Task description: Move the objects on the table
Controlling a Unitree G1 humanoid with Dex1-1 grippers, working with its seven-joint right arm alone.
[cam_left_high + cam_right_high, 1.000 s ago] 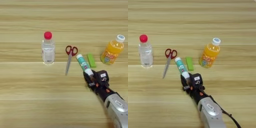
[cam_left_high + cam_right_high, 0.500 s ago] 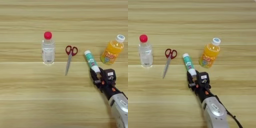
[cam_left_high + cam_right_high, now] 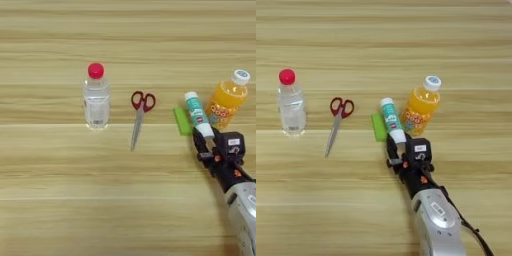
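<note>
Five small things are on or above a light wooden table [image 3: 60, 200], seen from above. At the far left stands a clear bottle [image 3: 96, 97] with a red cap, upright. To its right, well apart, lie red-handled scissors [image 3: 139, 114], closed, handles toward the far side and blades pointing toward the near edge. Further right is a green block [image 3: 182, 120], a short flat bar lying on the wood. Just beside it on the right is a white and green glue stick [image 3: 197, 113], held slanted above the table, its round end toward the far side. An orange drink bottle [image 3: 226, 99] with a white cap stands to the right of the stick, close to it.

The right arm enters from the lower right corner, a silver forearm [image 3: 438, 222] ending in a black gripper [image 3: 397, 141]. The two black fingers sit on either side of the near white end of the glue stick, clenched around it. The stick is between the block and the orange bottle; whether it touches either cannot be told.
</note>
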